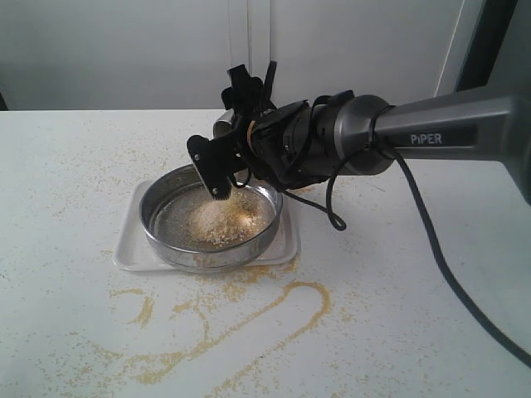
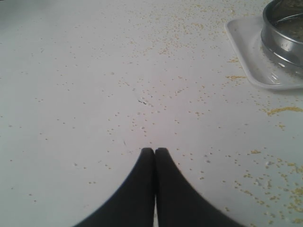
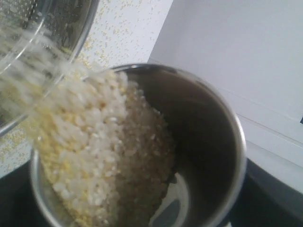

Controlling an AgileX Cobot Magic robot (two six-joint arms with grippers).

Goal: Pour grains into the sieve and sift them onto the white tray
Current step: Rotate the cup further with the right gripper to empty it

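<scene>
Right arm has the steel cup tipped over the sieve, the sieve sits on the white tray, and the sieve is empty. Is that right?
Not quite. The sieve is not empty: the exterior view shows a pale heap of grains on its mesh. The rest holds: the steel cup is tipped over it, and it sits on the white tray.

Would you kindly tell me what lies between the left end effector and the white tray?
Only tabletop dotted with stray grains, as the left wrist view shows.
</scene>
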